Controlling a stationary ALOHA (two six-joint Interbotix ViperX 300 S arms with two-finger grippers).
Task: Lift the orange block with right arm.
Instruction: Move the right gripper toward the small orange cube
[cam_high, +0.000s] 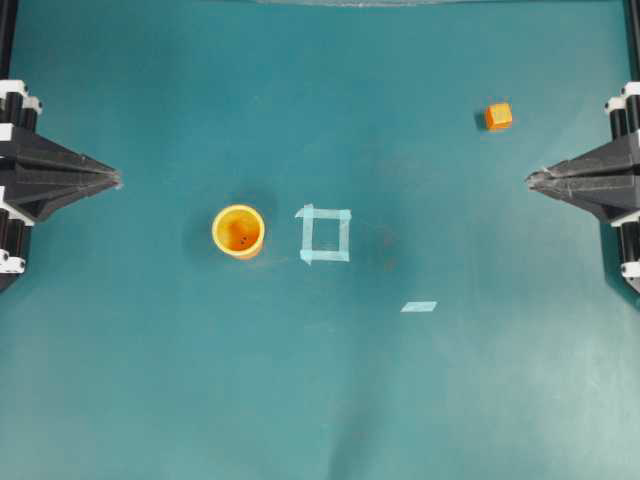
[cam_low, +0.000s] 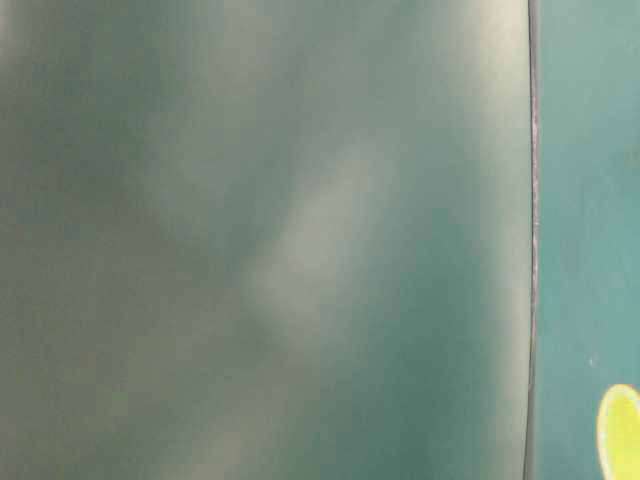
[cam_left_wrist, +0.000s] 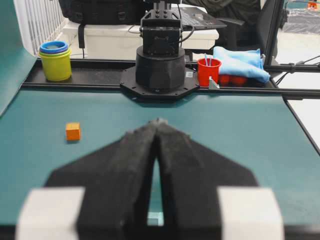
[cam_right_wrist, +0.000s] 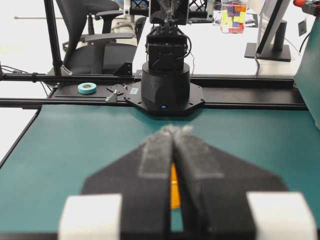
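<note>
1. Overhead: the orange block (cam_high: 498, 116) sits upper right, apart from the right gripper (cam_high: 530, 180), whose fingers are pressed together.
2. Table-level: blurred teal.
3. Left wrist: the left gripper (cam_left_wrist: 158, 121) is pressed together; the block lies left of it.
4. Right wrist: fingertips meet.

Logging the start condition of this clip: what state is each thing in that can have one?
orange block: resting on the table, untouched, apart from both pincers.
right pincer: shut, empty, at the table's right edge.
left pincer: shut, empty, at the left edge.
yellow-orange cup: upright, mouth open upward, beside the tape square.
</note>
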